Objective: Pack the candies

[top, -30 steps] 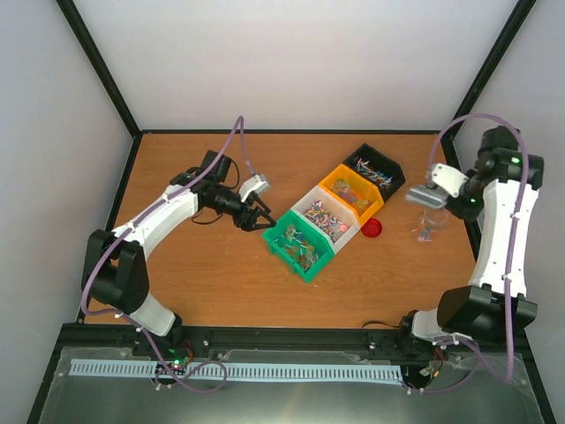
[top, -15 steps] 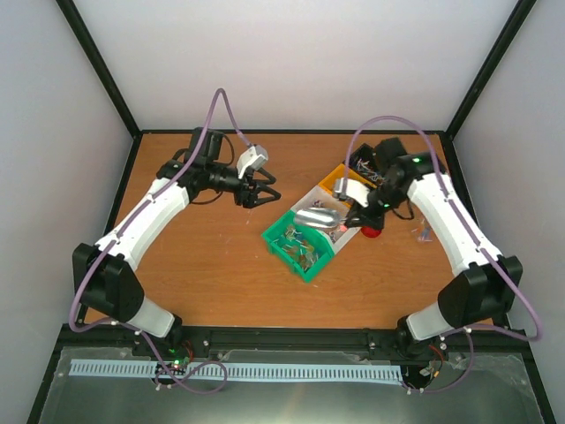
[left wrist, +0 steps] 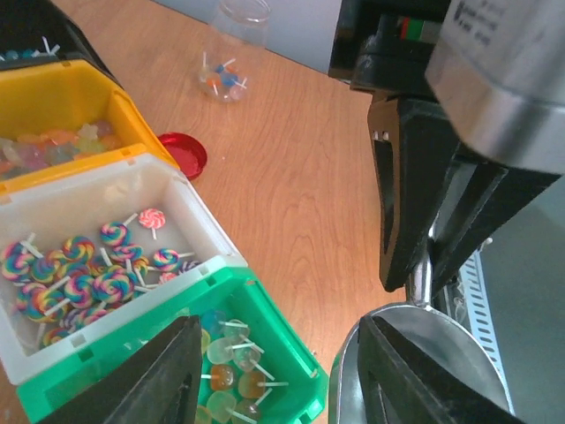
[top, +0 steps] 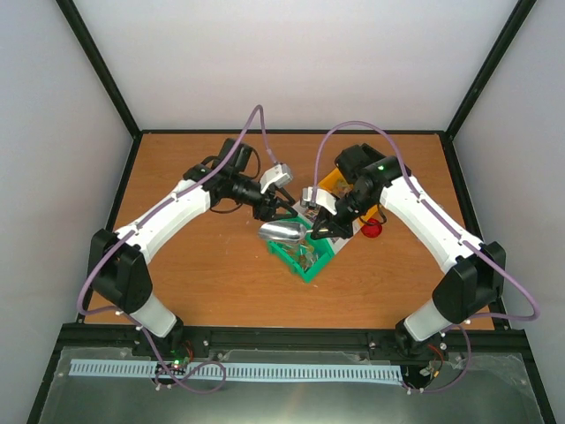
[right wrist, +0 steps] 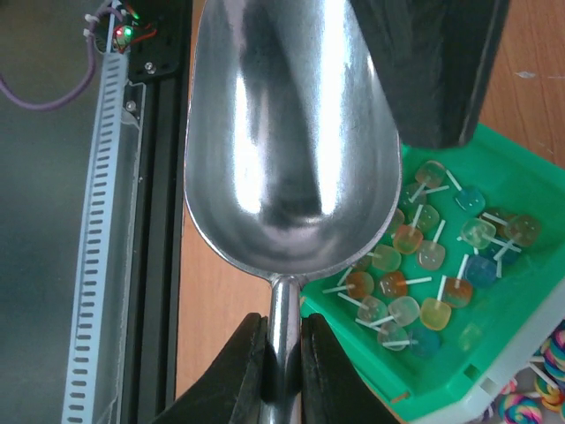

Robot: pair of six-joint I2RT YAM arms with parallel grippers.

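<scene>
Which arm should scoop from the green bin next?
Right. The right gripper grips the metal scoop by its handle, empty bowl at the green bin's edge; the left gripper is open, holding nothing.

A wooden table [top: 203, 274] carries four plastic bins in one slanting row, each touching the next: a green bin [left wrist: 132, 353], a white bin [left wrist: 205, 231], a yellow bin [left wrist: 132, 132] and a black bin [left wrist: 35, 26]. A red round lid [left wrist: 183, 152] lies flat on the table just beside the white and yellow bins. A clear jar [left wrist: 237, 18] is beyond the lid, well apart from it. A shiny metal scoop [right wrist: 291, 132] is over the outer end of the green bin, its bowl empty. A pale perforated rail [top: 229, 371] runs along the front, below the table edge.
</scene>
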